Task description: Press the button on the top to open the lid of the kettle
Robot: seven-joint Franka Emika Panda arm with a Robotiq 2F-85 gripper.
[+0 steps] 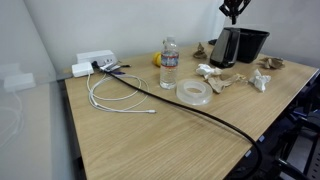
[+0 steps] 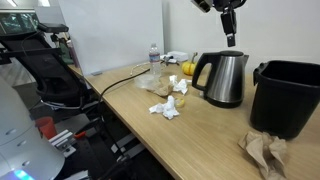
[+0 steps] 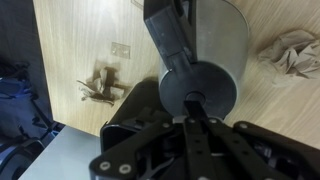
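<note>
Since the kettle (image 2: 222, 80) stands upright near a far corner of the bench, close to the far edge, its long axis runs straight up toward the gripper (image 2: 230, 40). The gripper hangs right over it, apart from it by a small gap. The lid (image 3: 212, 82) is down and closed. In the wrist view it shows as a round grey disc, with the handle (image 3: 168, 35) leading off one side. I cannot make out the button itself. My guess is that it sits in the middle of the lid, so the coming press should be a plain descent.

The fingers look pressed together into one blunt tip and pinch nothing.

By count there is one kettle, one lid and one arm, so there is no choosing which is nearer.

Outward from the kettle, one black tub (image 2: 287, 100) stands just beside it toward the corner. Two brown paper wads (image 3: 294, 50) show in the wrist view, and a white wad (image 2: 168, 105) lies near the kettle. One water bottle (image 1: 169, 62) and one tape roll (image 1: 193, 92) sit toward the middle. One white cable (image 1: 115, 97) coils near the opposite edge.
</note>
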